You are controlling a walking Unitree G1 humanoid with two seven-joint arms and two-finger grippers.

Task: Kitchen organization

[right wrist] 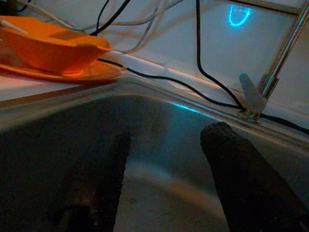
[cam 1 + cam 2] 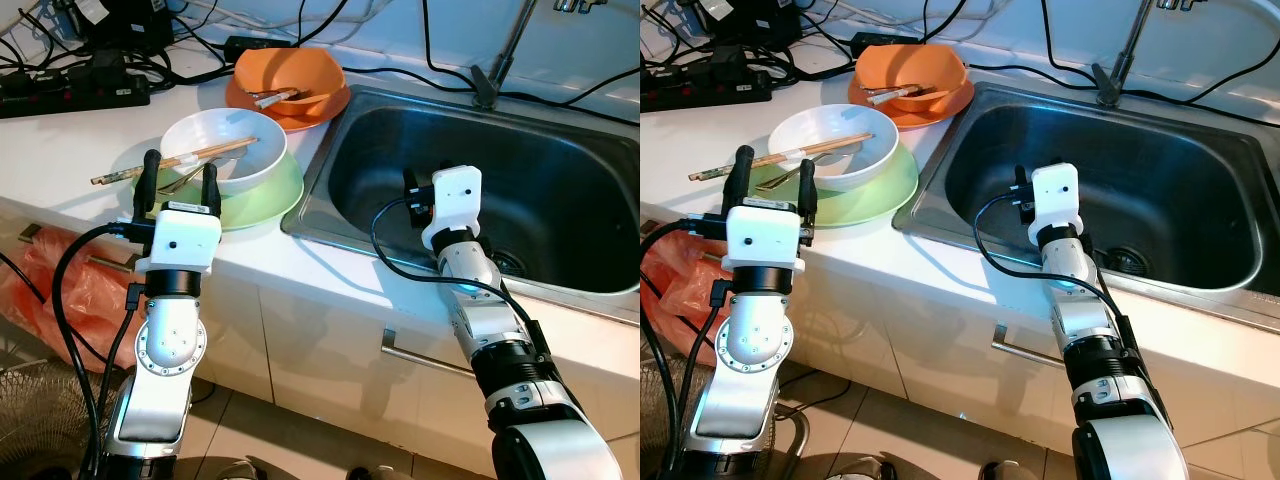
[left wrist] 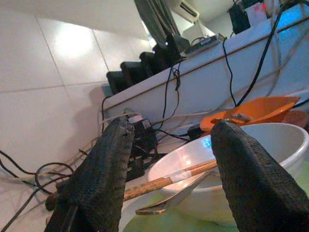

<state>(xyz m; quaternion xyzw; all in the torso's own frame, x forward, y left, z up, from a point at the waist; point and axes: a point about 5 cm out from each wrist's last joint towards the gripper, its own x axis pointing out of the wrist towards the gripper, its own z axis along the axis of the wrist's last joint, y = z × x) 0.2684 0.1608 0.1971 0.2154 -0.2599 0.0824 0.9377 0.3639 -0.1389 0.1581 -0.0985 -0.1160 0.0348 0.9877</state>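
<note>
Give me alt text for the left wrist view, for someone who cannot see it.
The left hand, its two black fingers open, points at a round white bowl with wooden chopsticks and a metal spoon resting on it. Behind sit an orange bowl and black cables.

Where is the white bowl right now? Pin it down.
The white bowl sits on the green plate on the counter, left of the sink, just ahead of the open left gripper, with chopsticks across it.

White bowl (image 2: 225, 148) on green plate (image 2: 262, 198), chopsticks (image 2: 175, 162) across it
</note>
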